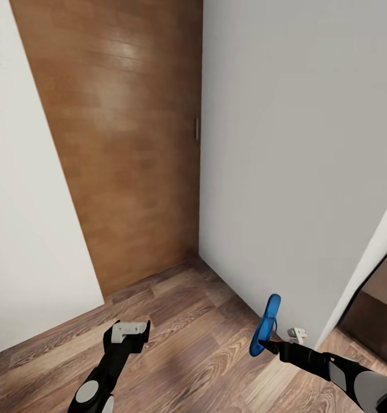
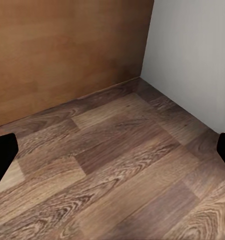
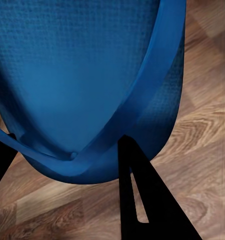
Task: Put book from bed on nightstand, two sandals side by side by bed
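— Blue sandal (image 3: 87,85) is filling the right wrist view, right tool (image 1: 272,342) clamping on its end; it's hanging upright above the wood floor (image 1: 193,350).
— Keep it gripped while driving bedward; left tool (image 1: 131,332) is hanging spread, empty; I'm counting one sandal, one tan door (image 1: 124,143).

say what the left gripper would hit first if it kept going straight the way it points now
Probably the wood-plank floor: the left gripper, open and empty, points down and forward at bare boards short of the tan door. Nothing lies between, though depth is hard to judge.
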Tool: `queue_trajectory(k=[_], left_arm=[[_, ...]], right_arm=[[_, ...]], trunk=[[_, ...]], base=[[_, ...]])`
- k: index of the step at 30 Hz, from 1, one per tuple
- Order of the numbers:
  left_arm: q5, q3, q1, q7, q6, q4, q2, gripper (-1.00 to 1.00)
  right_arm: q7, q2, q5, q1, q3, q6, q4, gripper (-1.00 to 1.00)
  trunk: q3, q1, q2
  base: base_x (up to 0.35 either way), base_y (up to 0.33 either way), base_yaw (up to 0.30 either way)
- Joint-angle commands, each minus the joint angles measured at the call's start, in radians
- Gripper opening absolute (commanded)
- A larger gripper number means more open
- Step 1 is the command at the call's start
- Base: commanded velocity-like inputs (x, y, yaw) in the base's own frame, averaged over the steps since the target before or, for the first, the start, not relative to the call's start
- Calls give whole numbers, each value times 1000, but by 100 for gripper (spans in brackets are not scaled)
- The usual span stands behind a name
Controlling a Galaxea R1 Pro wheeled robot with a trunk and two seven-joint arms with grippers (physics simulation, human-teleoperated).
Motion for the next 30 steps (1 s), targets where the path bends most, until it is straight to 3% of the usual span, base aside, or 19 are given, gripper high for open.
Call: queue_trajectory(k=[1,30], left_arm=[[6,-2,0,6,5,-2,0,100],[6,-3,0,5,5,-2,0,100]], right_arm=[[5,1,-8,-1,8,-3,3,-100],[5,1,-8,-1,8,-3,3,-100]], trunk=[[-1,0,0],[-1,0,0]], base=[[27,-50,-22],[1,-2,-255]])
